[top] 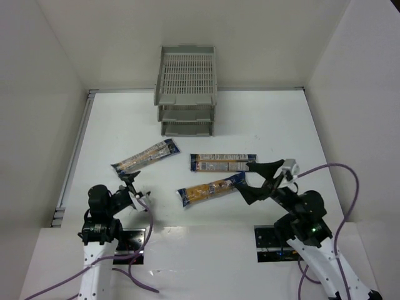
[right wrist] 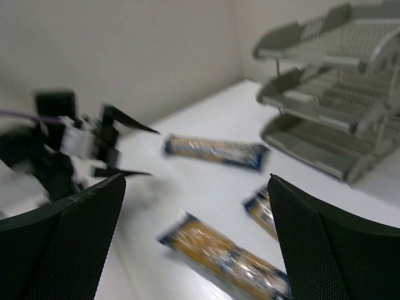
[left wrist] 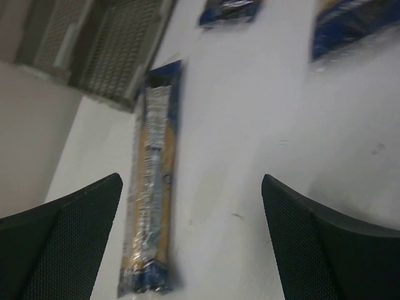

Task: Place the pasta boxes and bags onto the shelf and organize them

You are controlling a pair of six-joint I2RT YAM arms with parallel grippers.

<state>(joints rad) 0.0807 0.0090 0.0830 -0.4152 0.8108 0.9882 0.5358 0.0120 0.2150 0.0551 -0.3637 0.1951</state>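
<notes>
Both grippers stand wide open, holding nothing. The left gripper (top: 135, 186) points at the near end of the left pack (top: 145, 155), which lies slanted on the table (top: 275, 125) just ahead of it. The right gripper (top: 245, 180) faces the right ends of the far pack (top: 224, 162) and the near pack (top: 211, 189). The shelf (top: 186, 87) stands well apart at the back.
</notes>
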